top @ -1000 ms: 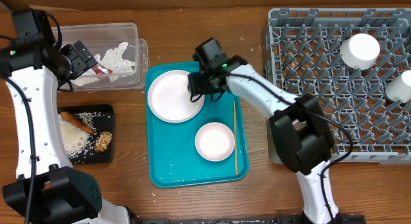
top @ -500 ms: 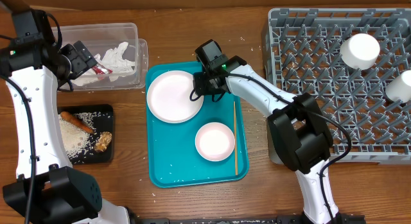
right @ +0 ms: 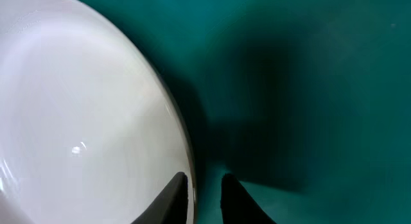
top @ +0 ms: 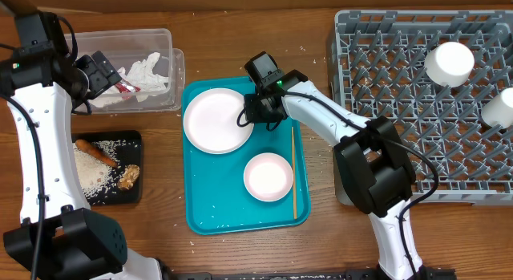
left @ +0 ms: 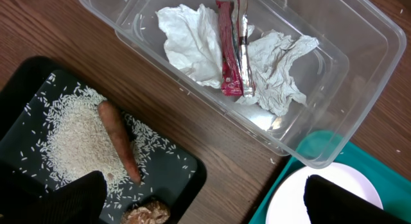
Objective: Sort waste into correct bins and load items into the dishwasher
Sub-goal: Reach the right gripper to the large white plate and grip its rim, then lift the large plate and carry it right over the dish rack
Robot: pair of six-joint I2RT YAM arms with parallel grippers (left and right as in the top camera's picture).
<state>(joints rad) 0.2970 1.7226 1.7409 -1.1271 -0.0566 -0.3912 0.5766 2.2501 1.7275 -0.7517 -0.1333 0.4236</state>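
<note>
ok so the right gripper [right: 204, 192] is down at the right-hand rim of the big white plate [top: 212, 119], which lies flat on the teal tray [top: 200, 208]. In the wrist cam one finger sits over the plate and the other on the tray side, rim btwn them, gap v narrow. Can't tell if they're actually biting or just about to.

Left gripper [left: 212, 208] hangs wide open w/ nothing in it, above the clear tub [top: 164, 35] and black tray [top: 132, 144]. The waste already lies in those two, so imo sorting looks done and it's dishes now.

Things I'd worry abt:
- The grip is only on a thin bit of rim. Glossy plate, smooth edge, so it prob pivots or slides out once lifted, esp w/ all the weight hanging off one side.
- One finger has to get under the rim. If it rides on the tray instead, the jaws pinch air or shove the plate left.
- A drop could land on the small bowl [top: 268, 176] or the chopstick [top: 293, 172] nearby.
- The dish rack [top: 385, 95] is just beside the tray to the right, so it's a short carry but w/ a shaky hold, and the pegs could catch a tilted plate.
</note>
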